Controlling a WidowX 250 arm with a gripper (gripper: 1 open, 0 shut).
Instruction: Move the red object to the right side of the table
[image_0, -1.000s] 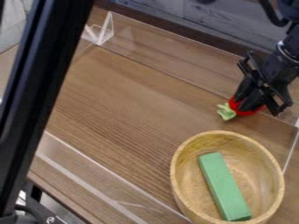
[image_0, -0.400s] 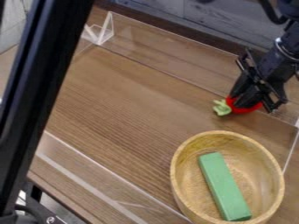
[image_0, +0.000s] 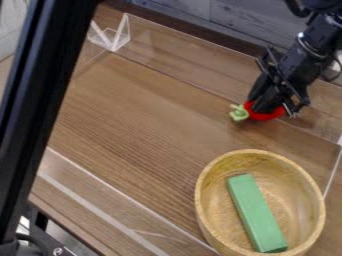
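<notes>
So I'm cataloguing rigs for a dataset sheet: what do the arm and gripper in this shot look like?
The arm is black all over, built of chunky blocky segments, entering from the top right corner. Its gripper is black too, with slim dark fingers. No markings, labels or coloured parts can be made out at this resolution, and cables cannot be told apart from the dark body.

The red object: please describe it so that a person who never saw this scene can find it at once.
Look at the brown wooden table with low clear walls, then at the black gripper beyond the round wooden bowl. The red object sits between the gripper's fingers, just above the tabletop. It is small, round and bright red with a green tuft, unlike the long green block lying in the bowl.
</notes>
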